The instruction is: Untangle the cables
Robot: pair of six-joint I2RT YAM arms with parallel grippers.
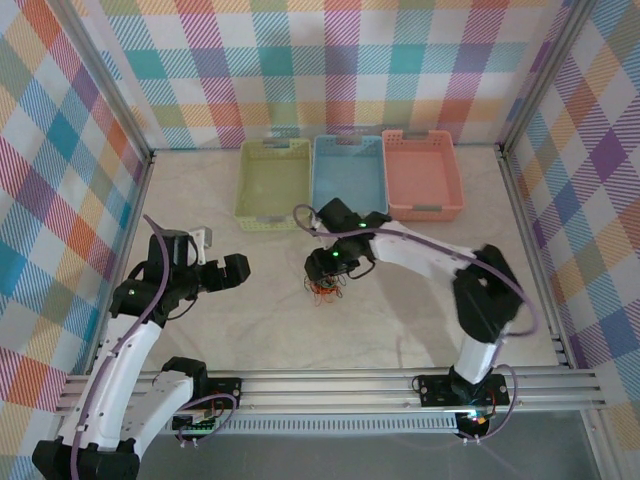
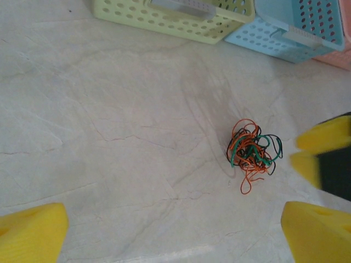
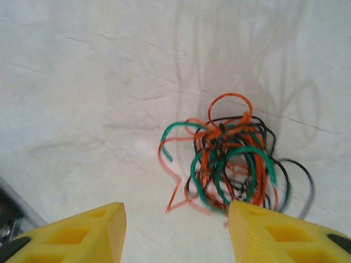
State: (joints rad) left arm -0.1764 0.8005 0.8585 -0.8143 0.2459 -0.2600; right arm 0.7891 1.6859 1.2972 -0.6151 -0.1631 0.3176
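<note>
The cables (image 1: pixel 323 290) lie on the pale table as one small knot of orange, green and black strands. My right gripper (image 1: pixel 330 272) hangs just above and behind the knot. In the right wrist view it (image 3: pixel 175 227) stands open, the cables (image 3: pixel 227 159) just past its yellow fingertips (image 3: pixel 82 233), nearer the right one, nothing between them. My left gripper (image 1: pixel 238 270) sits well left of the knot. In the left wrist view it (image 2: pixel 175 230) is open and wide, the cables (image 2: pixel 251 150) ahead to the right, with the right gripper's yellow fingertips (image 2: pixel 323 142) beside them.
Three baskets stand at the back of the table: yellow-green (image 1: pixel 273 184), blue (image 1: pixel 349 180) and salmon (image 1: pixel 422 174). Metal frame rails border the table on the left (image 1: pixel 130 240), the right (image 1: pixel 530 250) and the front (image 1: pixel 330 385).
</note>
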